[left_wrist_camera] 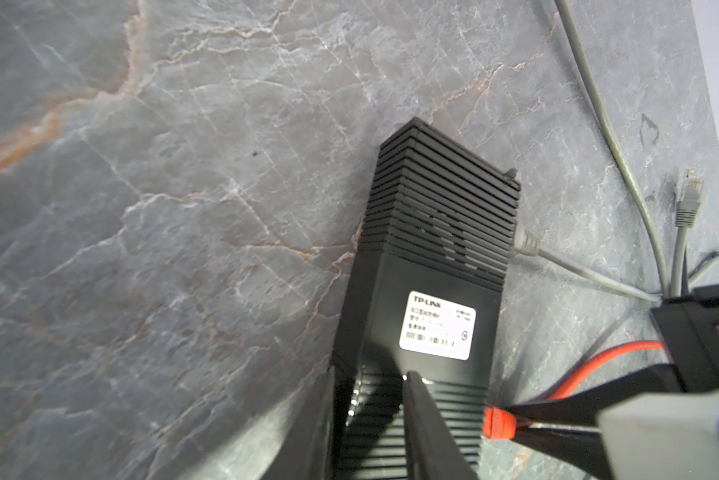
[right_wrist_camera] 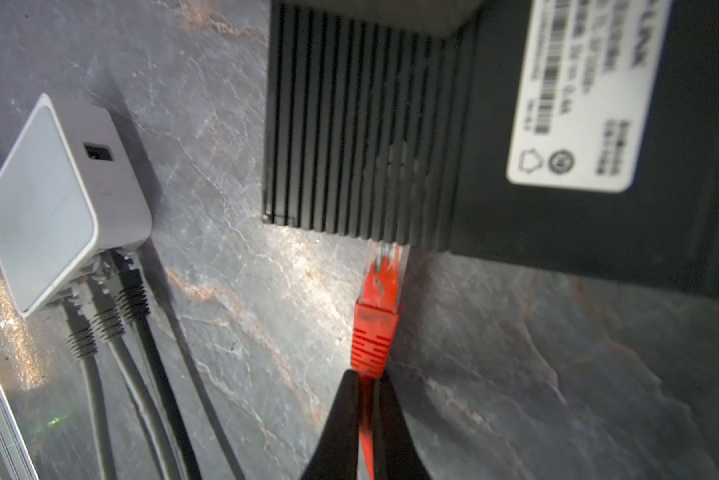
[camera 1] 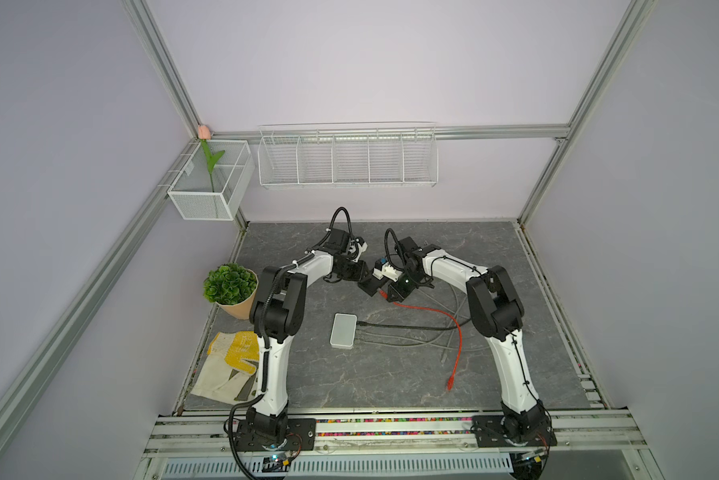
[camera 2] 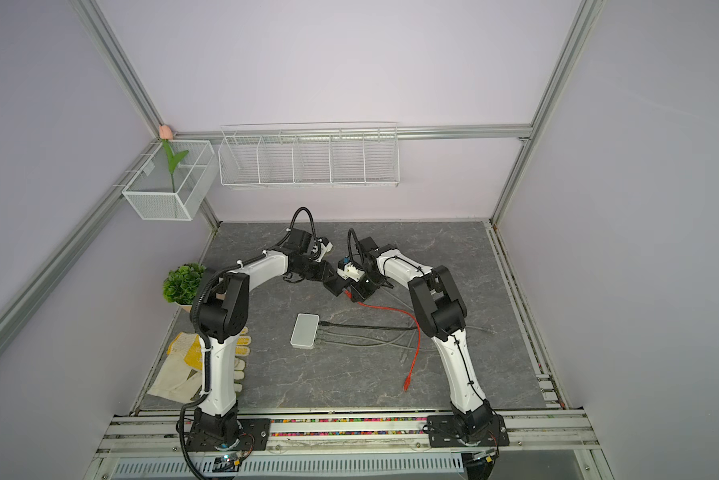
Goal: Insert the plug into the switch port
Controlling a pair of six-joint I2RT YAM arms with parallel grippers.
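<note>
The black ribbed switch (left_wrist_camera: 432, 232) with a white label is off the table, and my left gripper (left_wrist_camera: 370, 382) is shut on its end. In both top views it hangs between the two wrists (camera 1: 370, 286) (camera 2: 335, 286). The plug (right_wrist_camera: 380, 286) has a clear tip and a red boot. My right gripper (right_wrist_camera: 366, 376) is shut on the red cable just behind that boot. The clear tip meets the switch's lower edge; the port itself is hidden. In the left wrist view the red boot (left_wrist_camera: 500, 422) shows beside the switch.
A white box (camera 1: 343, 330) (right_wrist_camera: 54, 199) with three dark and grey cables plugged in lies mid-table. The red cable (camera 1: 453, 332) trails toward the front right. Loose grey cables (left_wrist_camera: 623, 166) lie behind. A potted plant (camera 1: 231, 286) and gloves (camera 1: 229, 365) sit on the left.
</note>
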